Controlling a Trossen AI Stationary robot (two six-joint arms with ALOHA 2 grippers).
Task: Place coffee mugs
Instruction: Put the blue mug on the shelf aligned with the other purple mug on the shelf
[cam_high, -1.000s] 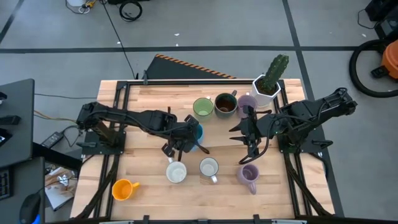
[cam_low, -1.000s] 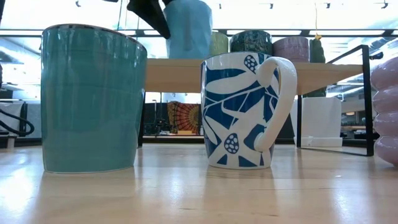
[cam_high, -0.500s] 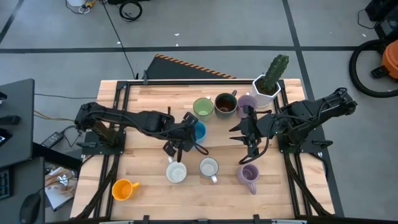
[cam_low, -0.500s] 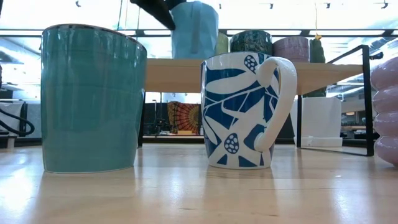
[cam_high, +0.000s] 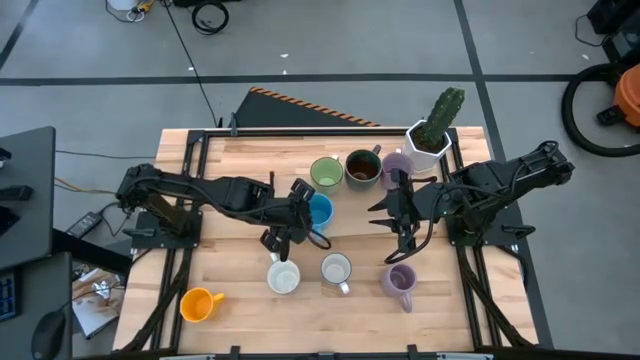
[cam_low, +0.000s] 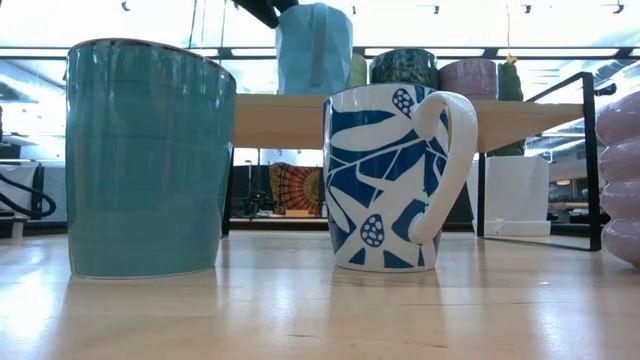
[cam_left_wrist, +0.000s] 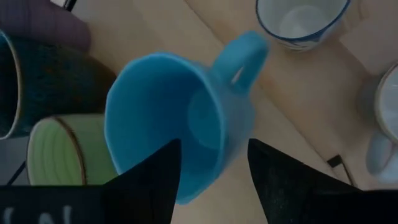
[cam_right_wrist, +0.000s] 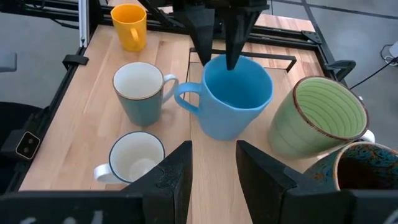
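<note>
Beside the green mug (cam_high: 326, 172), left gripper (cam_high: 296, 212) fingers straddle the blue mug (cam_high: 319, 210) rim, seemingly releasing; next: withdraw cleanly; right gripper (cam_high: 398, 212) idle, slightly parted.

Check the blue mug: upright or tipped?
Upright. The blue mug stands with its mouth up beside the green mug, and the left gripper has one finger inside its rim. It looks empty.

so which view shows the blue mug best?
Right wrist view: the blue mug shows whole, rim, side and handle, with the left gripper above its rim. The left wrist view shows its inside and handle, blurred. The high view shows only part of it beside the arm. The low view shows it far back, behind the near mugs.
</note>
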